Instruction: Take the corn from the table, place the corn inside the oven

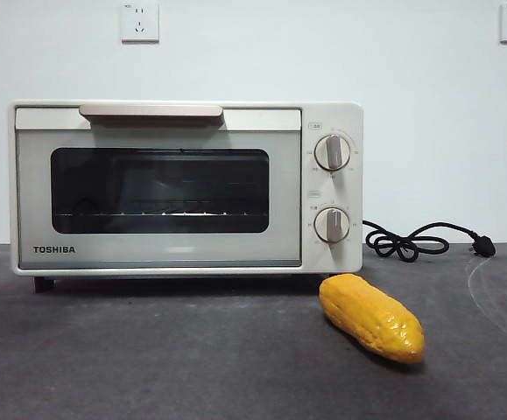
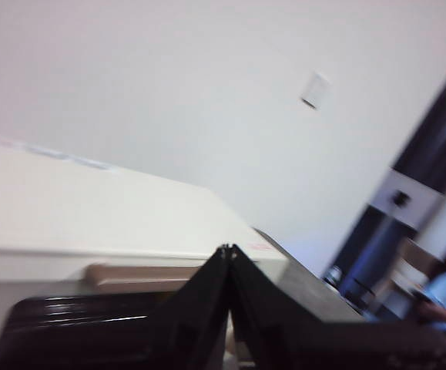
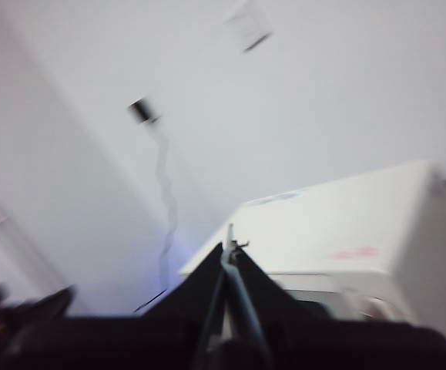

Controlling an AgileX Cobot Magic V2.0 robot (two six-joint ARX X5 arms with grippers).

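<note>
Left gripper [image 2: 228,250] and right gripper [image 3: 229,248]: black jaws pressed together, empty, both raised above the cream-white boxy toaster oven [image 1: 186,186] (neither appears in the front view). The glossy yellow-orange toy corn cob [image 1: 371,316] lies on the dark grey table [image 1: 148,359], well below both, before the oven's knob side, its long axis running diagonally. Which arm is nearer cannot be told. Oven door closed.

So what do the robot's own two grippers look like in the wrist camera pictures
Both look alike. The left gripper has two smooth black jaws that widen toward the camera and taper to a narrow point, with a faint sheen on the dark body below. The right gripper has the same black tapered jaws, with a thin pale edge along the seam. No cables or markings are visible on the grippers; both views are blurred.
</note>
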